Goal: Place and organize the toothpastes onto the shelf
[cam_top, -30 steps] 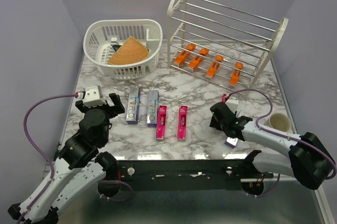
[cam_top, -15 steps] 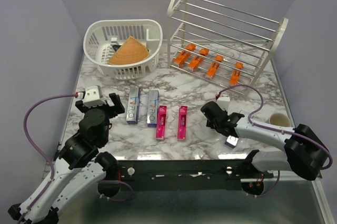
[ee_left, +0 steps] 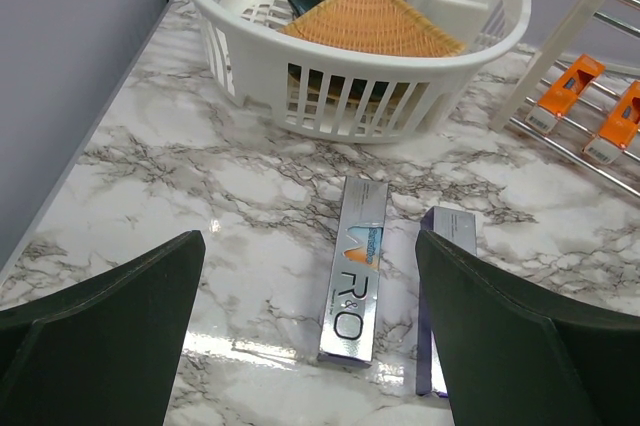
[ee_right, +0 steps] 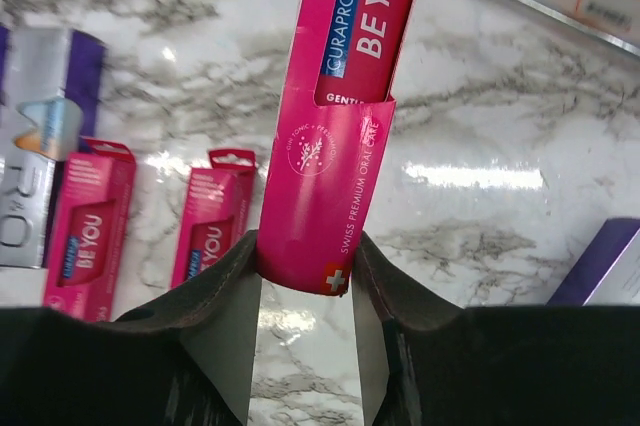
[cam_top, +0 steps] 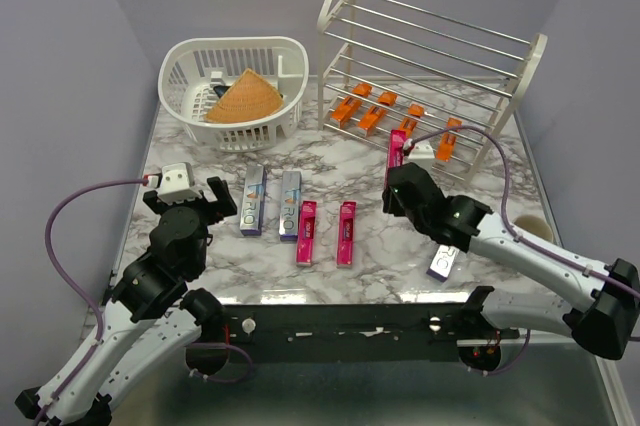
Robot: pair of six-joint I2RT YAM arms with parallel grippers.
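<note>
The right gripper (ee_right: pixel 305 266) pinches a pink carton (ee_right: pixel 345 96), likely bound for the shelf (cam_top: pixel 430 36) at upper right, where it needs laying flat, while the left gripper (ee_left: pixel 305 246) gapes wide.

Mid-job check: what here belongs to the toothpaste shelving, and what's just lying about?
Job: shelf; four orange cartons on it; held pink carton; two loose pink cartons; three silver cartons.
Lying about: white slotted basket; woven cone inside it; cream cup.

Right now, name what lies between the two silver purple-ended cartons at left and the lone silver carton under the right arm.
Two magenta-pink cartons lie flat there, side by side; the top view shows them.
</note>
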